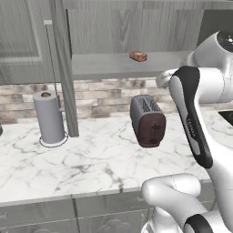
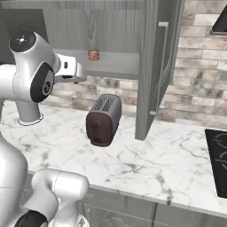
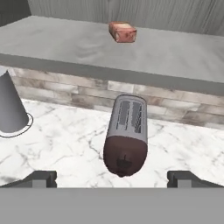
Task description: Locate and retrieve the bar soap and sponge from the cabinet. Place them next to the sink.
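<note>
Reddish-brown bar soap [image 1: 138, 56] on flat grey shelf [image 1: 118, 66] of grey wood-grain cabinet [image 1: 127, 27]. Silver-grey toaster [image 1: 147, 120] with dark brown end. White marble counter [image 1: 91, 159], grey veins. Grey paper towel roll [image 1: 48, 117].

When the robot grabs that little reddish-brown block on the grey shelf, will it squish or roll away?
The small reddish-brown rounded bar soap looks solid, so it probably won't squish. It lies flat on the grey cabinet shelf, so it should slide rather than roll. Its rounded edges could slip between the open gripper fingers.
</note>
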